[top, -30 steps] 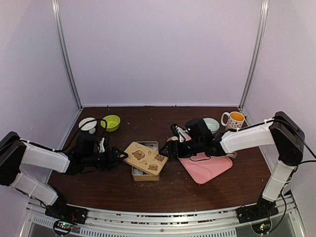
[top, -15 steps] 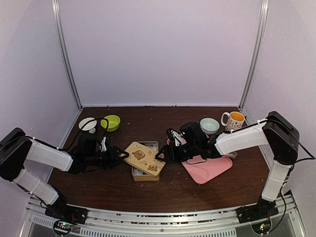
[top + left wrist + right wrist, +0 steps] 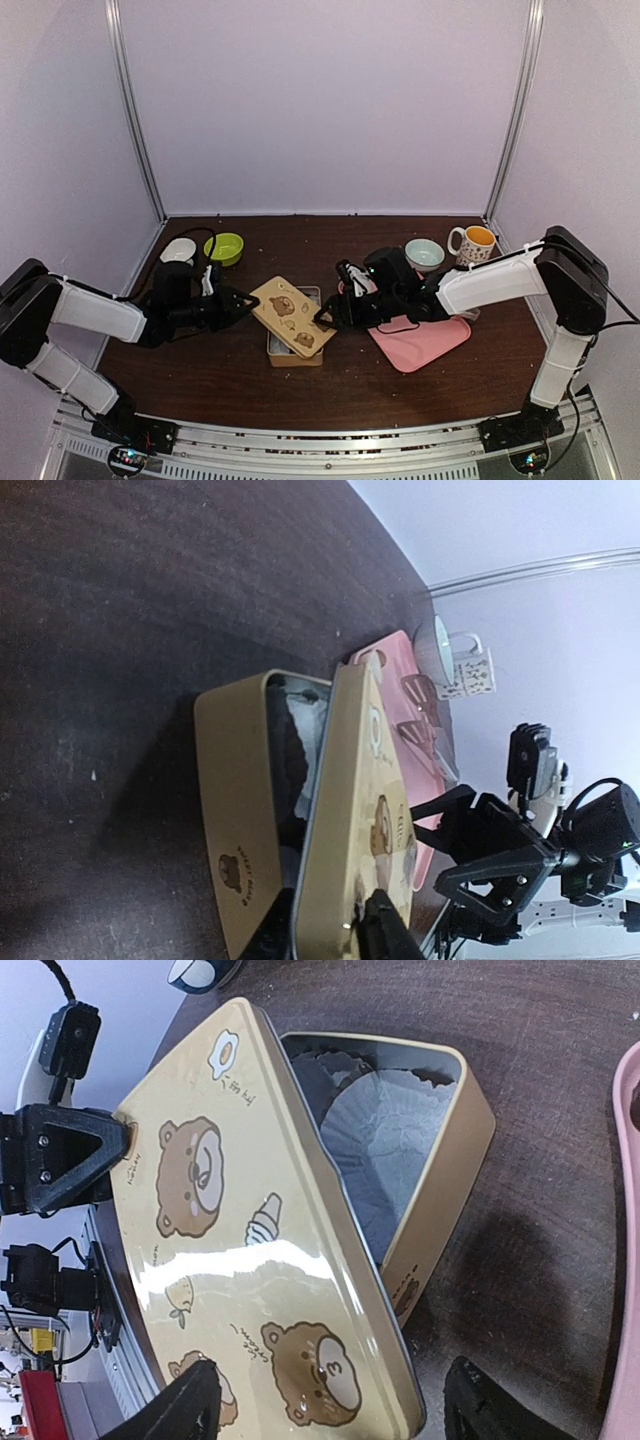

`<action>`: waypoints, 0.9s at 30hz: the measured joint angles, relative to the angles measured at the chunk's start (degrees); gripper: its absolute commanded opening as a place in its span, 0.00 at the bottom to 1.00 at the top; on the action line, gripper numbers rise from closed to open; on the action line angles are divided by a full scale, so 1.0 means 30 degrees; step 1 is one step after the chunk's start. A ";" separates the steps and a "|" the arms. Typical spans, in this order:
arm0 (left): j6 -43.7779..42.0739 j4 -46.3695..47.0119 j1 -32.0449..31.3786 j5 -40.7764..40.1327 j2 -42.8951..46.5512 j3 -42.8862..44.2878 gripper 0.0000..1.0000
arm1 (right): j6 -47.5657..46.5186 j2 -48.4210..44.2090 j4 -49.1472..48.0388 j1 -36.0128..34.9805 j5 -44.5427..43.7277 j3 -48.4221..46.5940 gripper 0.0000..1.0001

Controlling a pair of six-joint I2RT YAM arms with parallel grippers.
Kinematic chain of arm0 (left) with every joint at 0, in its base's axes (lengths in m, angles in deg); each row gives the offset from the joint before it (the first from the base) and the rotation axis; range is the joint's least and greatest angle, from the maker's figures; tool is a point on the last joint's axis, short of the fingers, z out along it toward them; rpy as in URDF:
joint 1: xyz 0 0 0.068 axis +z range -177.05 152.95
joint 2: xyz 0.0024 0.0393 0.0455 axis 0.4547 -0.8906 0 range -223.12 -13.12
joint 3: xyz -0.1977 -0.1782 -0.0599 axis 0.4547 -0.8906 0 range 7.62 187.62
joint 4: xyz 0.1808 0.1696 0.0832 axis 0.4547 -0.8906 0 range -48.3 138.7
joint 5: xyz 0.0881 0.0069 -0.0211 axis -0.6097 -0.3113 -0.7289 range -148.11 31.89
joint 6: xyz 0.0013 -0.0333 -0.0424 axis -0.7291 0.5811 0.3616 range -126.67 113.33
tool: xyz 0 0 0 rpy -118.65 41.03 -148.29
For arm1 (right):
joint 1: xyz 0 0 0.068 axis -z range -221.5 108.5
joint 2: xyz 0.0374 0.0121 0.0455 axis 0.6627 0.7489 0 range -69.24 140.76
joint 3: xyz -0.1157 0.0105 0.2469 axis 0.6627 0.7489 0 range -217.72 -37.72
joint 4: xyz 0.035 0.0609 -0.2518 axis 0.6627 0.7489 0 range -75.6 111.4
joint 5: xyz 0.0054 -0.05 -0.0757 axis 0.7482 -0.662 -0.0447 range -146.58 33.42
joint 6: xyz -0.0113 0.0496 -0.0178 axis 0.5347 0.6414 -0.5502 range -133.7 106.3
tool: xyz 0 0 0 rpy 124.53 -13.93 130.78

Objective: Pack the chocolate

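- Where the dark desk (image 3: 200, 370) fills the lower top view, pink tray (image 3: 425, 345) lies right of centre.
- Tan tin (image 3: 295, 354) centre, paper cups (image 3: 375, 1150) inside.
- Bear lid (image 3: 285, 312) tilted over tin.
- Left gripper (image 3: 245, 302): jaws pinching lid's left edge.
- Right gripper (image 3: 323, 318): jaws wide at lid's right edge.
- Chocolate (image 3: 415, 688): small reddish-brown lumps on tray, blurry.

The tan lid's (image 3: 250, 1250) bear (image 3: 315, 1360) has a drawn face.

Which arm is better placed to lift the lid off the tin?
Left. The left gripper pinches the tilted lid by its edge over the tin; the right gripper hangs open at the lid's other end, holding nothing.
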 measured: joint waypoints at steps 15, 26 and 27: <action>-0.1078 -0.4248 0.1807 0.0991 0.6040 0.0889 0.13 | -0.1260 -0.4291 0.1814 -0.0051 -0.3359 0.0678 0.82; -0.4605 -1.3151 0.4116 0.1144 1.0856 0.4459 0.16 | -0.2426 -0.6127 0.3876 -0.0051 -0.5005 0.1275 0.83; -0.4801 -1.3639 0.4131 0.1086 1.0877 0.4568 0.22 | -0.2499 -0.6135 0.3971 -0.0051 -0.5056 0.1275 0.83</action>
